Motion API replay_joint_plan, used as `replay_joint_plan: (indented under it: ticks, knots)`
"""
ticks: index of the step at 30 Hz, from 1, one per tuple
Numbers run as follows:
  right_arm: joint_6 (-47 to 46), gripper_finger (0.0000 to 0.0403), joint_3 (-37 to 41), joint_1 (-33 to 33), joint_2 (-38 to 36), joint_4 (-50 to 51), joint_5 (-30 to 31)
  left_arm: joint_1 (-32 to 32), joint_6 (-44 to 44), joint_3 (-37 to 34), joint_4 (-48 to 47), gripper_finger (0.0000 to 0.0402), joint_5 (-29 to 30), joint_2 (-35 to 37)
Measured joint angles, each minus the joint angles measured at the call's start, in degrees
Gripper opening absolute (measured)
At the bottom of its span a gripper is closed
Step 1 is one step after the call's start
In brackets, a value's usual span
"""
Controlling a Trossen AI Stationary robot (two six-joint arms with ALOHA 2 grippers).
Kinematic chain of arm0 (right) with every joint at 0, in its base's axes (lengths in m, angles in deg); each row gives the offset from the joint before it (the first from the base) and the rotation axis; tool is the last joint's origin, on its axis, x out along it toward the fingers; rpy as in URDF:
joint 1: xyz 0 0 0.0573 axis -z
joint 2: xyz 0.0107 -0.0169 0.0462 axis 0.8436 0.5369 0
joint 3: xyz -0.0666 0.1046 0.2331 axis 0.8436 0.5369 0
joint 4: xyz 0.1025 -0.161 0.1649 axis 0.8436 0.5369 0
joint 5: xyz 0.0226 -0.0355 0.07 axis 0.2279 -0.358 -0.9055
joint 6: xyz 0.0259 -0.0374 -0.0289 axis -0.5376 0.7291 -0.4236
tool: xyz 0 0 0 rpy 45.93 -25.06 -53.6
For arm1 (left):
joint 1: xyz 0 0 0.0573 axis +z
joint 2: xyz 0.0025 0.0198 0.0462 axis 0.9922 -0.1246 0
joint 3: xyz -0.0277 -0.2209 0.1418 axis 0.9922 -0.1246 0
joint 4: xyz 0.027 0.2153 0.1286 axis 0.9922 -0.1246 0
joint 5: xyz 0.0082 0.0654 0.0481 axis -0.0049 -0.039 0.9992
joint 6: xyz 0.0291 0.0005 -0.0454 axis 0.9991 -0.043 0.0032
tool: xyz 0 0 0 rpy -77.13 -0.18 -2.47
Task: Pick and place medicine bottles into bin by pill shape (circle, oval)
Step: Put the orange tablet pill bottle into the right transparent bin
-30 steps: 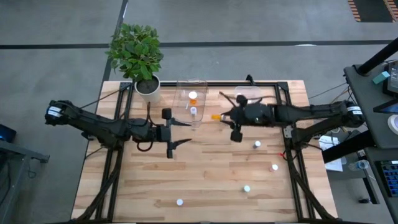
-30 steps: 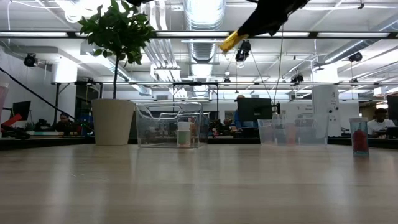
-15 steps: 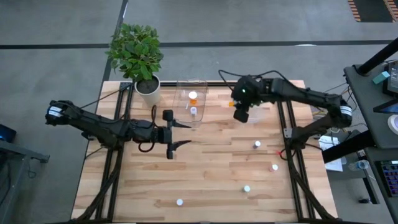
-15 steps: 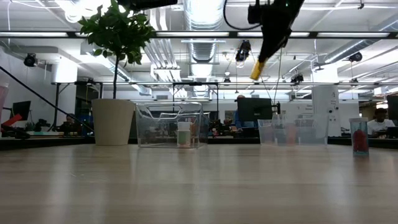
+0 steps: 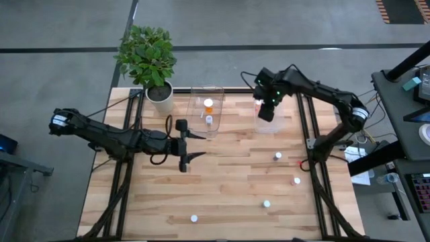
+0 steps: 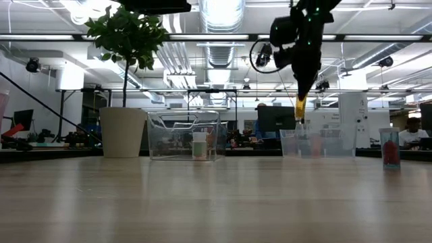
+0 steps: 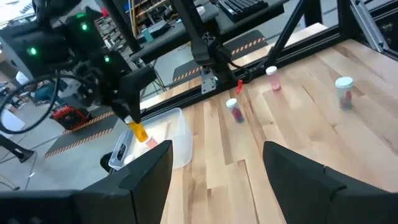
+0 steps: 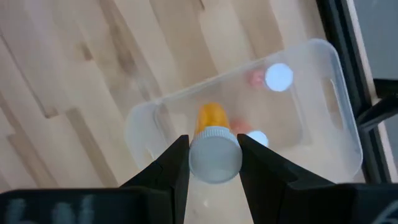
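The right gripper [image 8: 214, 155] pinches an orange bottle [image 8: 212, 144] above the right tub [image 5: 279, 102], upper right of centre; bottles already lie in both tubs. Three bottles [image 5: 277, 156] wait lower right, one at the bottom just left of centre. The left gripper [image 5: 193, 145] hangs spread.

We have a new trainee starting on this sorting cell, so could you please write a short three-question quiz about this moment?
1. True or false: the right gripper holds an orange bottle above the right-hand clear bin.
2. Which stands beside the potted plant: A) the left-hand clear bin, B) a red tray, C) a cardboard box?
3. Fill in: the left gripper waits over the table with its fingers ____.

Key: 1 true; 2 A; 3 open.
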Motion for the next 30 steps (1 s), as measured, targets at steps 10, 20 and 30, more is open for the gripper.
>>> replay_joint_plan:
  ticks: [10,20,30]
  knots:
    - [5.02,0.0111,0.55,3.85,4.91,0.39,-2.96,0.01,0.00,0.00,-1.05,0.0233,1.27,0.00]
    - [4.96,0.0111,5.57,3.85,4.99,-5.12,-3.13,-0.01,-0.02,0.00,-1.33,0.0233,1.29,0.02]
    - [4.10,0.0111,11.83,3.73,4.66,-9.68,-3.94,-0.01,0.00,0.00,-1.33,0.0233,1.31,0.00]
